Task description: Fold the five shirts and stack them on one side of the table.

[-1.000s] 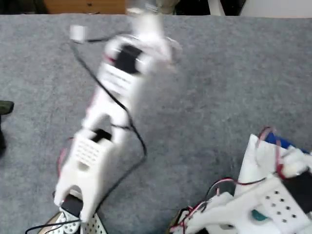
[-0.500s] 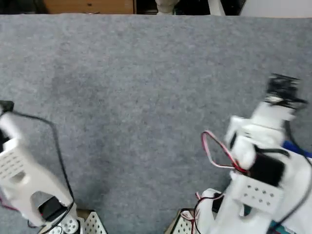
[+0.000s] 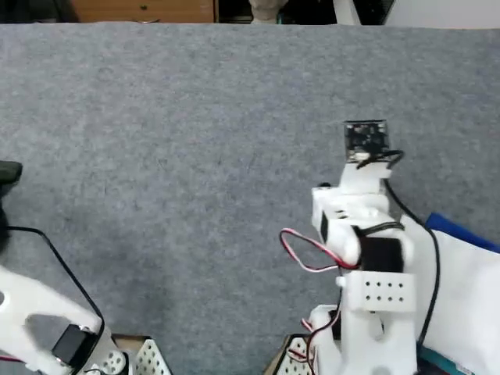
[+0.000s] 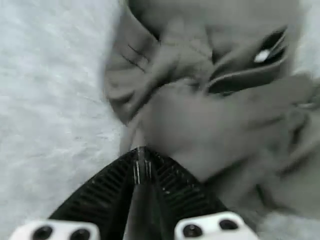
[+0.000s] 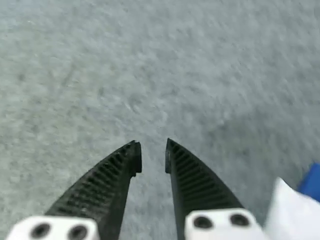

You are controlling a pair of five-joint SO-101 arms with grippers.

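left jaws: pinched together at crumpled shirt edge, likely for dragging it in | right jaws: narrowly parted, holding nothing, above counter | folded stack: counter's right side, apparently the collection spot

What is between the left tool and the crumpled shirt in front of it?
Nothing visible. The left tool has its closed tips right at the edge of the crumpled shirt, with no other thing between them.
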